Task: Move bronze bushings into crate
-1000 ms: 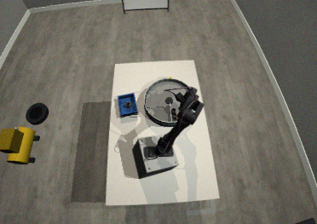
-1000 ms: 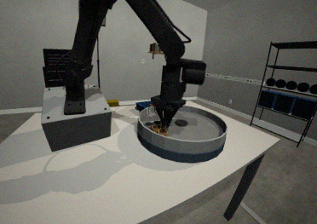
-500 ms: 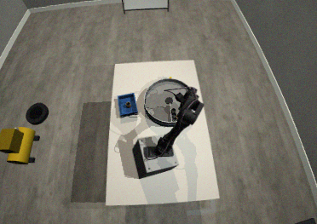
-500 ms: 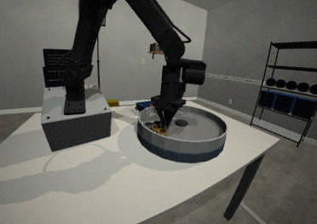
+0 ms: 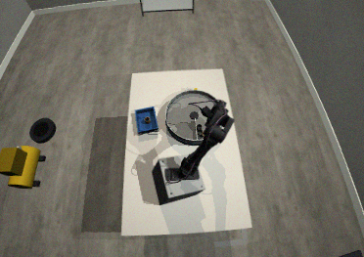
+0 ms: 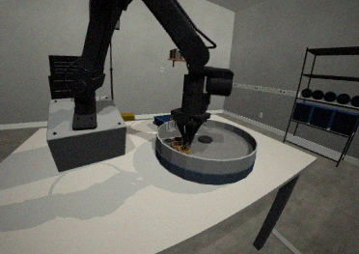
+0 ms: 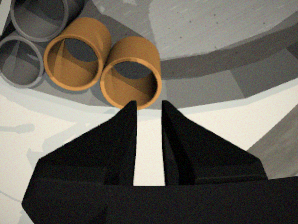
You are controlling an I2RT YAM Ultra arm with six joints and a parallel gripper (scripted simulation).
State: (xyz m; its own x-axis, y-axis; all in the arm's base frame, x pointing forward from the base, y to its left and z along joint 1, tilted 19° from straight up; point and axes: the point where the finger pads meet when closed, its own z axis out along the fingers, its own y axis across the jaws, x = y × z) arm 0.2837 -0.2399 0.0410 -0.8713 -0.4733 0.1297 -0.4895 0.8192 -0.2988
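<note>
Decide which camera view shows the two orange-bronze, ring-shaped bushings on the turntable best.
The wrist view: both orange-bronze, ring-shaped bushings; appear large there, with rims and hollow centres distinct. The exterior view shows them small, beside the black gripper's fingertips. In the top view I cannot make them out clearly.
</note>
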